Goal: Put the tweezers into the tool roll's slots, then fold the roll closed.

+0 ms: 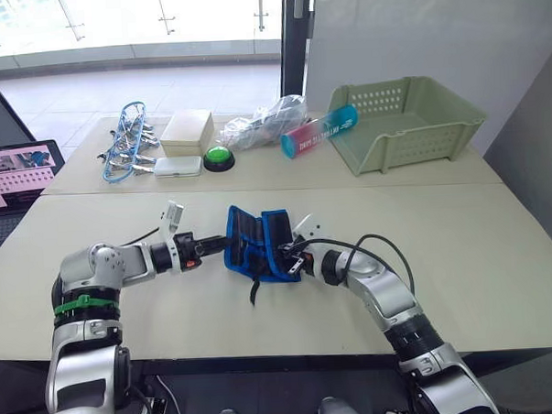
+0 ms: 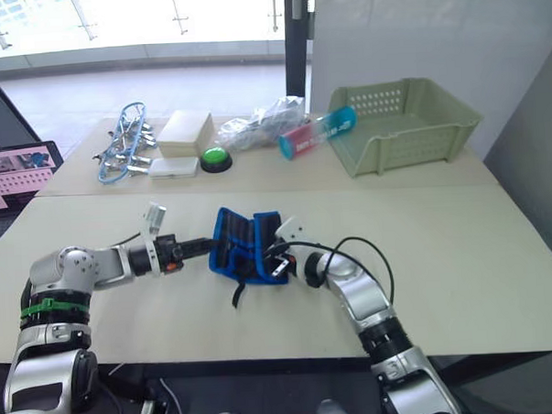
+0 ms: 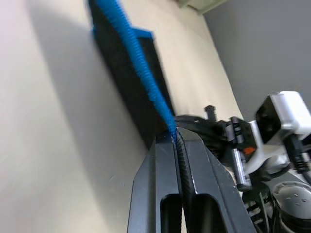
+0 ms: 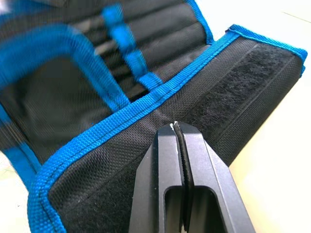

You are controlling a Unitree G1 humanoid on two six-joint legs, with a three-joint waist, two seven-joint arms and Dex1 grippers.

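The woven black tool roll [image 1: 259, 243] with ribbed blue edging lies partly folded on the smooth beige table [image 1: 498, 252]. The left gripper [image 3: 176, 138] pinches its blue edge. The right gripper [image 4: 176, 127], fingers pressed together, touches the fuzzy flap.

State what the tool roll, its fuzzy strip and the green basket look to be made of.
Roll: black woven fabric, matte, visible weave, ribbed blue edging. Strip: fuzzy black pile, likely hook-and-loop. Basket: pale green, rigid-looking, perforated walls, probably moulded plastic.
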